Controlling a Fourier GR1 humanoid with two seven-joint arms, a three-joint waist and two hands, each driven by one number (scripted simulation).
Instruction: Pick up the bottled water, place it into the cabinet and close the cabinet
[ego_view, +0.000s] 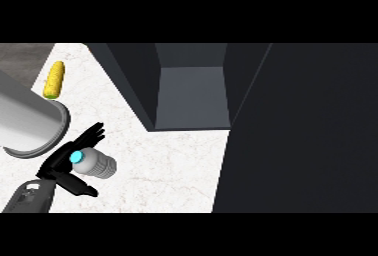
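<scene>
The bottled water (100, 165), pale grey with a cyan cap, lies sideways in my left hand (65, 161) at the lower left of the head view, above the white counter (166, 167). The black fingers curl round its cap end; its body sticks out to the right. A pale grey rimmed cylinder fills the left edge, close to the camera. The dark cabinet (192, 95) stands open up and to the right of the bottle, its grey inside showing. Its door (303, 130) covers the right half of the view. The right hand does not show.
A yellow corn cob (55, 80) lies on the counter at the upper left, beyond the cylinder. A dark grey part (28, 197) shows at the lower left edge. Bare counter lies between the hand and the cabinet's front.
</scene>
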